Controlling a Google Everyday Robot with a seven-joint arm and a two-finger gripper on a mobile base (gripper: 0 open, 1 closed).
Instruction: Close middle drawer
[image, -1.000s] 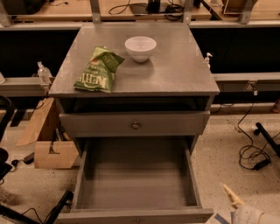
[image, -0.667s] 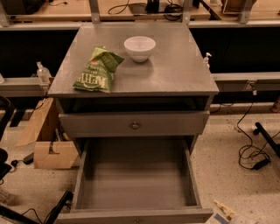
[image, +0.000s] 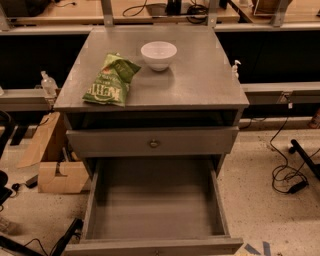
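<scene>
The middle drawer is pulled far out toward the viewer and fills the lower centre of the view. It is a wide, deep grey box with nothing inside. Its low front panel lies at 6 o'clock, right along the bottom edge of the view, with its long axis running from 9 to 3 o'clock. The drawer's travel runs from 6 to 12 o'clock, with its open back end tucked under the cabinet at 12.

The claw is nowhere in the view, so how far it is open, whether it holds anything, and which way the drawer lies from it cannot be told. Judging from the layout, closing calls for a push on the front panel straight toward 12 o'clock.

Just beyond the open box, a taller grey upper drawer with a brassy knob sits nearly shut. Above it is the grey desk. A green chip bag lies toward its 9 o'clock side, and a white bowl stands farther back, toward 12. A cardboard box sits on the floor at 9 o'clock of the drawer, and cables lie at 3.
</scene>
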